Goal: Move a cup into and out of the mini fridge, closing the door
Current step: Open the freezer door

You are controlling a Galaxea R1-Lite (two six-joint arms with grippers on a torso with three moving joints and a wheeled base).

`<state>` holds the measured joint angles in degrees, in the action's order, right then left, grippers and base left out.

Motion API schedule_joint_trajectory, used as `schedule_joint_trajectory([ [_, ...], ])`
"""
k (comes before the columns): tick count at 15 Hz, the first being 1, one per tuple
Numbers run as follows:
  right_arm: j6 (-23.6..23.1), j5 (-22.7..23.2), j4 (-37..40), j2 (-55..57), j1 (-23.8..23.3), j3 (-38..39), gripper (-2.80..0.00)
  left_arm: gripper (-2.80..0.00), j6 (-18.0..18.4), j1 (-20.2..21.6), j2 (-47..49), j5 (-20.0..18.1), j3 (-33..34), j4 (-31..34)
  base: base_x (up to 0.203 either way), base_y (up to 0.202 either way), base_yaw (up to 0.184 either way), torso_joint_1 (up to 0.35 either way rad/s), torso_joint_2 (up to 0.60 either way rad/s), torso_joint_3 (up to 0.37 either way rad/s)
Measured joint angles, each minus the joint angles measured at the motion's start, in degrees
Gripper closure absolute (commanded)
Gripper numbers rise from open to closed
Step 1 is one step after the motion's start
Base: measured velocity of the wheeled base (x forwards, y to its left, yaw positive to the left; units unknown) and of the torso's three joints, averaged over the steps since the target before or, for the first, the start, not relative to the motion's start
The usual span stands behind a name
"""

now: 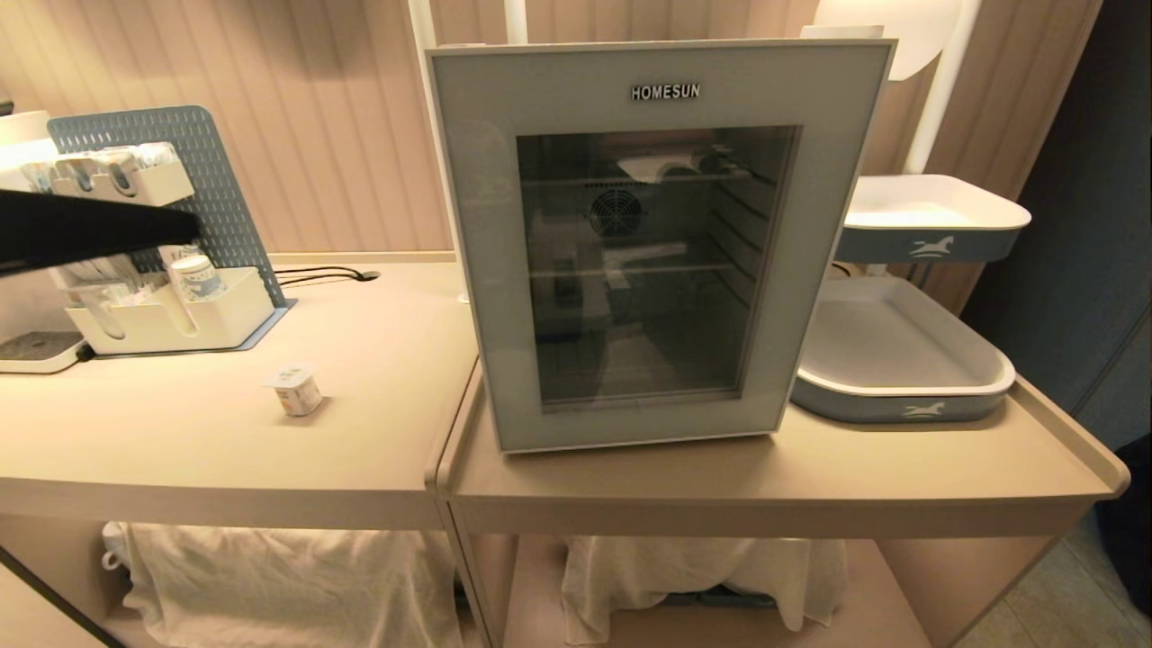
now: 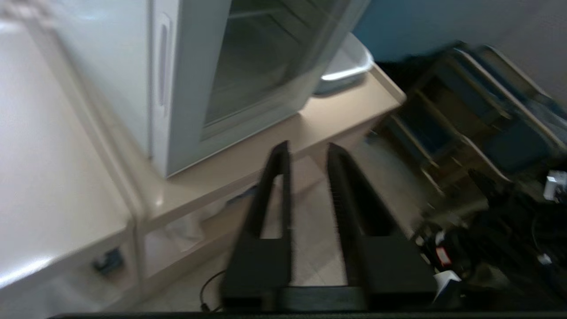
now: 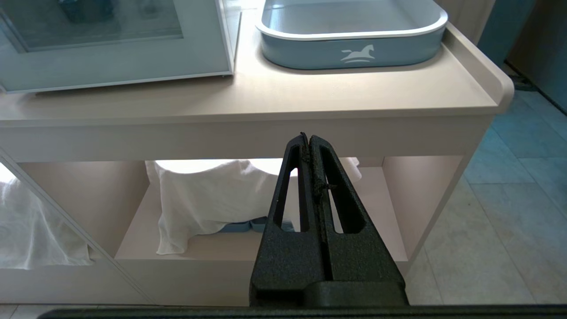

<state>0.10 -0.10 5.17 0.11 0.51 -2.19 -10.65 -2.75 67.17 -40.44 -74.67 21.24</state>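
Note:
The small white cup [image 1: 295,389] with an orange mark stands alone on the left table, well left of the mini fridge [image 1: 468,180]. The fridge's door [image 1: 657,243], with its dark glass window, is closed. In the left wrist view I see the fridge's white side [image 2: 110,66], the door's edge with its recessed oval [image 2: 163,62] and the glass. My left gripper [image 1: 184,225] [image 2: 308,148] hangs in the air above the left table, far from the cup, open and empty. My right gripper [image 3: 308,138] is shut and empty, low in front of the right table's edge.
A blue pegboard organiser with white bins [image 1: 171,306] stands at the back left, beside a white appliance [image 1: 27,351]. Two blue-and-white trays [image 1: 900,360] [image 1: 931,216] sit right of the fridge. White cloths [image 1: 288,576] hang on the shelves below. A cable [image 1: 324,273] lies behind.

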Motion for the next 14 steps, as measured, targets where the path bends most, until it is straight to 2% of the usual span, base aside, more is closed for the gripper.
schedule_joint_trajectory([
  [2, 0.0, 0.0, 0.0, 0.0, 0.0, 0.0, 0.0, -2.8, 3.44, 7.18, 7.33, -15.83, 8.33, -12.75, 0.0, 0.0, 0.0, 0.0, 0.0, 0.0],
  [3, 0.0, 0.02, 0.0, 0.0, 0.0, 0.0, 0.0, -2.8, 5.39, 9.25, 10.42, -21.0, 12.31, -19.36, 0.0, 0.0, 0.0, 0.0, 0.0, 0.0],
  [4, 0.0, 0.02, -0.02, 0.0, 0.0, 0.0, 0.0, -2.8, 7.17, 10.64, 13.57, -24.55, 15.59, -26.55, 0.0, 0.0, 0.0, 0.0, 0.0, 0.0],
  [6, -0.02, 0.0, -0.02, 0.0, 0.0, 0.0, 0.0, -2.8, 8.64, 11.73, 19.4, -26.54, 18.62, -38.44, 0.0, 0.0, 0.0, 0.0, 0.0, 0.0],
  [8, -0.02, 0.02, -0.02, 0.0, 0.0, 0.0, 0.0, -2.8, 8.98, 9.79, 24.48, -26.7, 18.86, -46.92, 0.0, 0.0, 0.0, 0.0, 0.0, 0.0],
  [14, 0.0, 0.02, 0.0, 0.0, 0.0, 0.0, 0.0, -2.8, 9.25, -0.27, 35.19, -26.71, 15.23, -56.97, 0.0, 0.0, 0.0, 0.0, 0.0, 0.0],
])
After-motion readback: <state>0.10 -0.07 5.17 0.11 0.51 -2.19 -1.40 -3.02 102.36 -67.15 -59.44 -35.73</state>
